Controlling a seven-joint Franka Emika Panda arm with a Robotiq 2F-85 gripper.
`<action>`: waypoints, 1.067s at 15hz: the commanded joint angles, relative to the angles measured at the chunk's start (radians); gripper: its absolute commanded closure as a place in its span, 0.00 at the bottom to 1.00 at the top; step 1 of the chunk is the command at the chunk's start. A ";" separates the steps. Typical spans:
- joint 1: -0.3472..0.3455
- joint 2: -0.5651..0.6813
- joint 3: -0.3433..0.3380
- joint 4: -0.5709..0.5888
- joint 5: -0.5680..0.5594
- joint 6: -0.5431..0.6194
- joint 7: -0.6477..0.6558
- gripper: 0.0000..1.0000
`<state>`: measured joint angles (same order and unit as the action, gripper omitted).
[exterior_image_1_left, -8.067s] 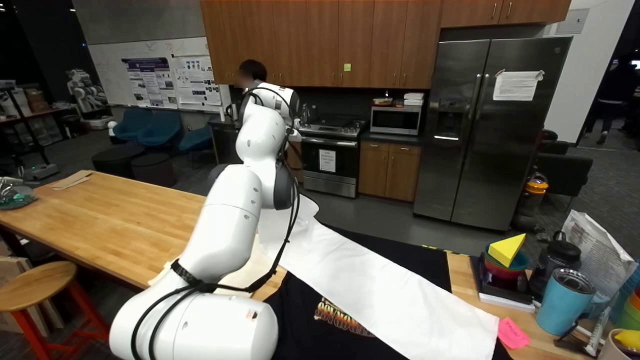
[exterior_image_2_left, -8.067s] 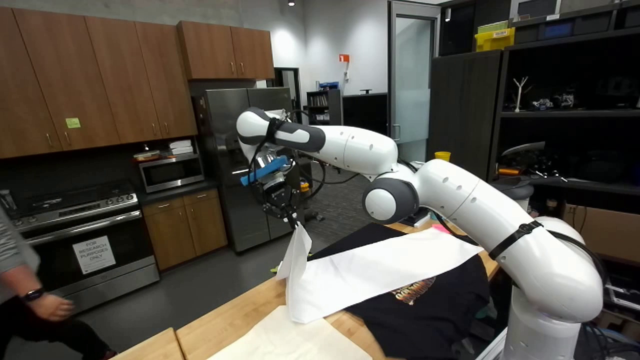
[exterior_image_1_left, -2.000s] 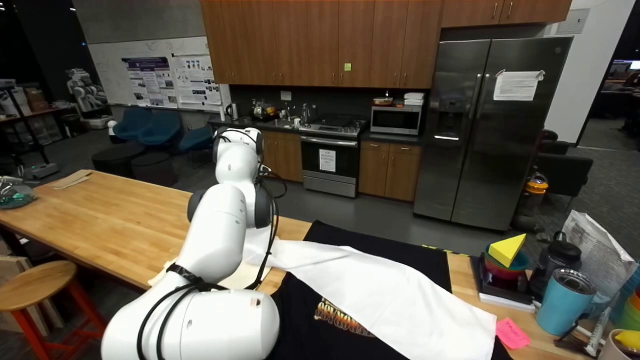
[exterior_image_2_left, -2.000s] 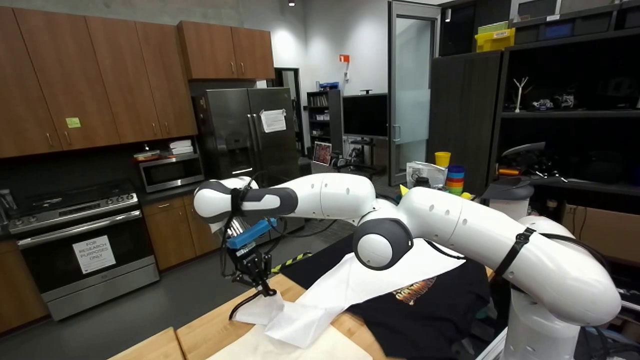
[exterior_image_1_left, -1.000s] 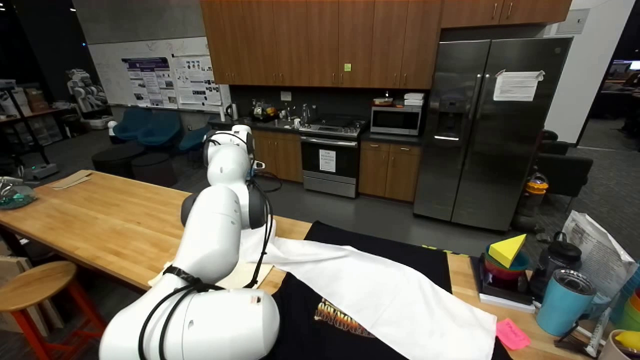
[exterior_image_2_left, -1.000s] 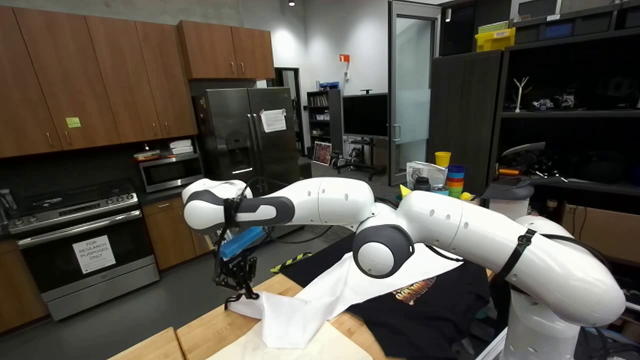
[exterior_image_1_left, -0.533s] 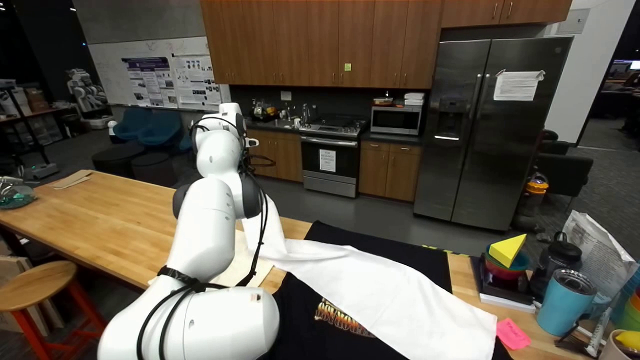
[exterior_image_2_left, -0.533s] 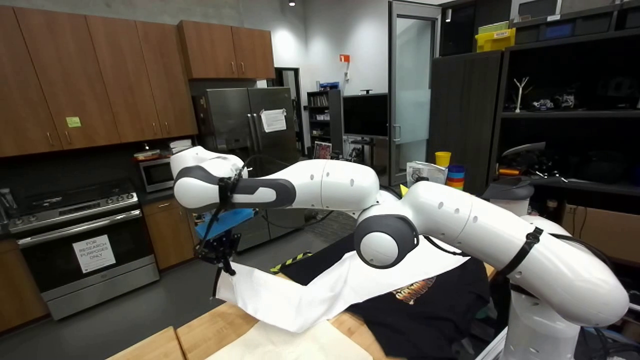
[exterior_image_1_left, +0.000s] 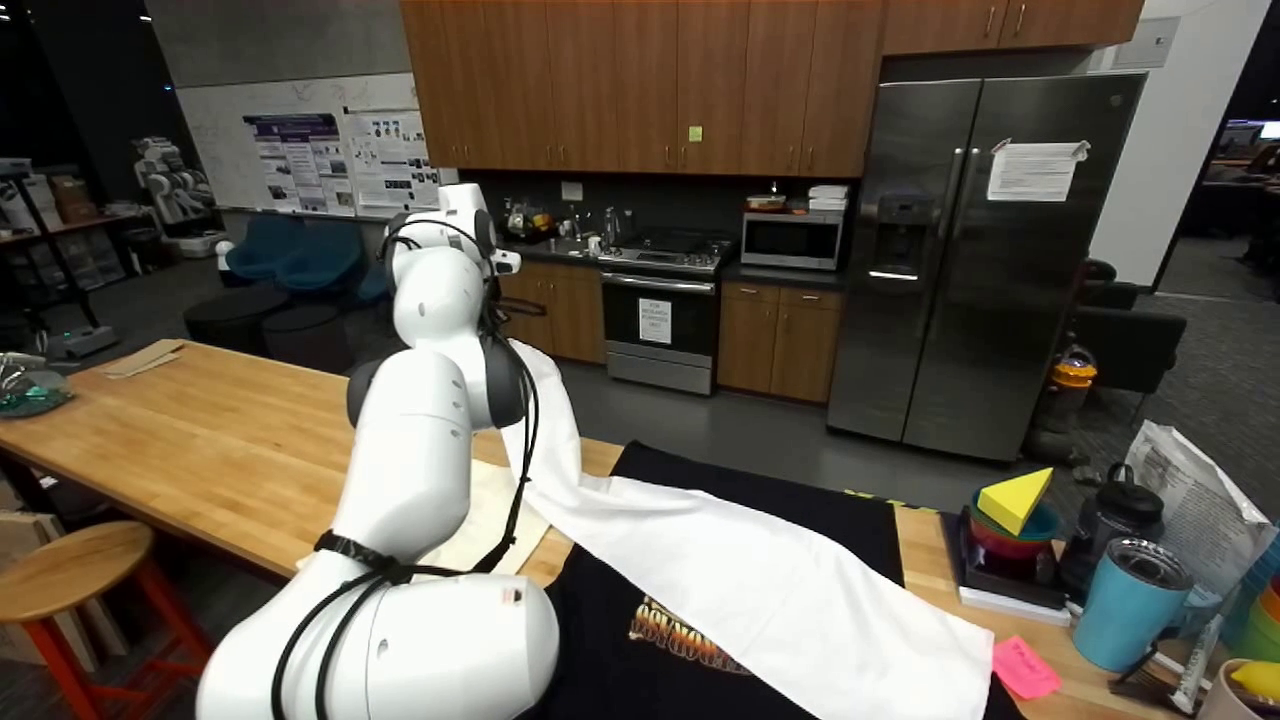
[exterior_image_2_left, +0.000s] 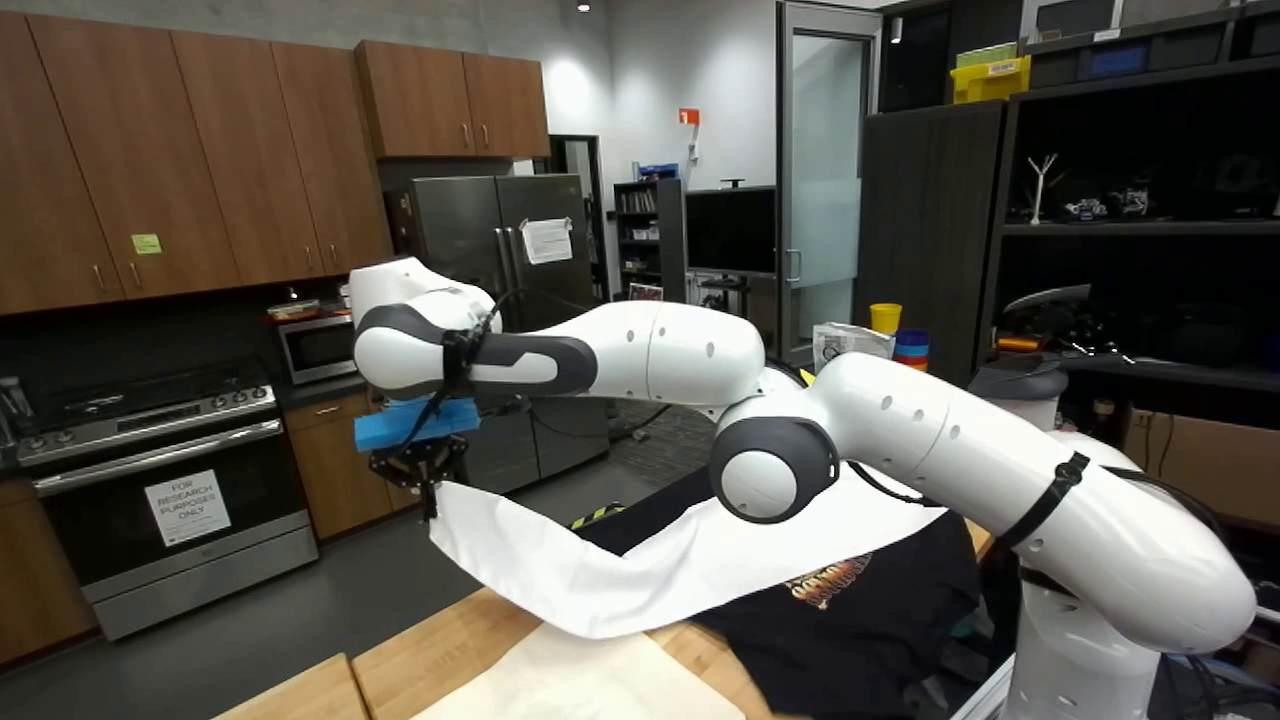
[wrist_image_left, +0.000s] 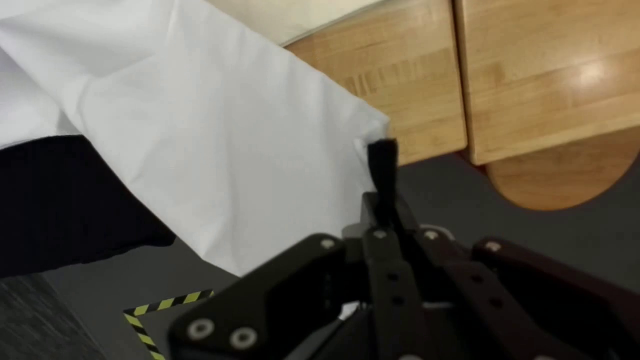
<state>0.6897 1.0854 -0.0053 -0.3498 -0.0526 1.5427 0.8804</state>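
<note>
1. Pincer (wrist_image_left: 382, 150): fingers together, virtually no gap; edge of white cloth (wrist_image_left: 225, 125) pinched at the tips.
2. Held end of cloth is up off the wooden table (exterior_image_2_left: 440, 640); from the tips the cloth sags in a curve.
3. Remainder of cloth lies across black printed fabric (exterior_image_2_left: 850, 640), in both exterior views.
4. Cream sheet (exterior_image_2_left: 590, 685) lies by the sag; contact between the two: cannot tell.

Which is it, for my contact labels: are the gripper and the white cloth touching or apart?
Touching. The wrist view shows the gripper shut on a bunched edge of the white cloth, with no gap.
</note>
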 joint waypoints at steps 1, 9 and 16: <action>-0.004 -0.018 -0.013 0.000 -0.004 0.060 0.126 0.99; 0.036 -0.067 -0.100 -0.017 -0.116 -0.087 0.296 0.99; 0.166 -0.136 -0.226 0.000 -0.311 -0.333 0.534 0.99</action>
<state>0.7963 0.9898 -0.1755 -0.3496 -0.2962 1.3030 1.3295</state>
